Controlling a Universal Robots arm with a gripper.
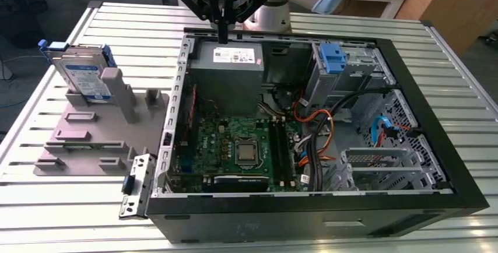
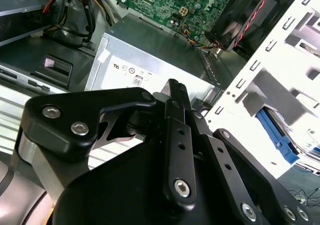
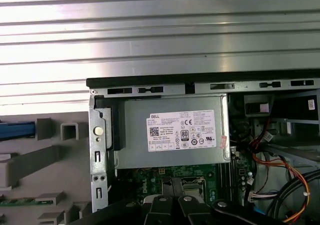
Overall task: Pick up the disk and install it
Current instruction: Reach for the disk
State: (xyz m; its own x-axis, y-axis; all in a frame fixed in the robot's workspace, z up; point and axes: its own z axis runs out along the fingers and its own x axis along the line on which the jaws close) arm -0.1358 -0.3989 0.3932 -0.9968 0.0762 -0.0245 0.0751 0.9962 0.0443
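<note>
The black jaws, hanging from the arm above the back edge of the open computer case, are drawn together with nothing between them. In the exterior view they show as one thin dark bar pointing down.

Directly beneath the jaws lies the large grey metal power-supply box with a white sticker, set in the corner of the black tower case, which lies on its side with the panel off. In the first wrist view the same box sits just past the jaws' linkage.

Further from the jaws, deeper in the case, are the green motherboard, a tangle of orange and black cables and an upright blue plastic latch piece on the metal drive cage.

Well apart from the jaws, outside the case toward the exterior view's left, the disk, a flat silver-grey hard drive with a white-and-blue label and blue rails, stands on edge in a grey plastic holder on the ribbed metal surface.

Judged from this, the task is barely begun: the disk is not picked up, the jaws are nowhere near it, and both the grasp and the fitting into the case are left to do
</note>
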